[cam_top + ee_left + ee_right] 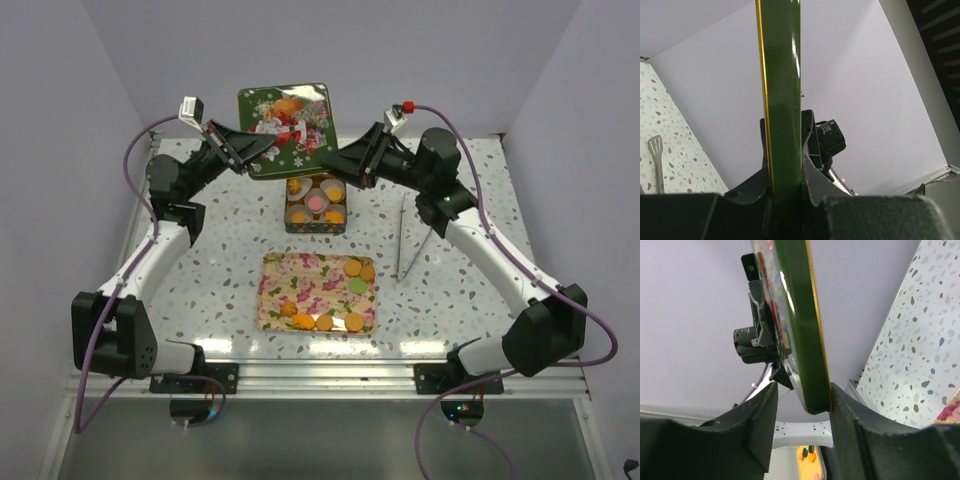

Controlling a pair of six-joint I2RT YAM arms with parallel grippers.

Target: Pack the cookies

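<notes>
A green tin lid (285, 125) with a Christmas picture hangs tilted above the open tin (289, 222). My left gripper (243, 155) is shut on the lid's left rim; in the left wrist view the green rim (782, 75) is pinched between the fingers of the left gripper (786, 175). My right gripper (340, 160) is open around the lid's right rim (800, 315); the rim touches one finger (850, 410) and stands apart from the other, with the right gripper (802, 400) astride it. Orange and pink cookies (313, 202) lie in white cups in the tin. Several orange cookies (325, 322) and a green one (356, 286) lie on the floral tray (290, 280).
A thin metal spatula (399, 240) lies on the speckled table to the right of the tin and tray; it also shows in the left wrist view (656, 150). White walls close in the back and both sides.
</notes>
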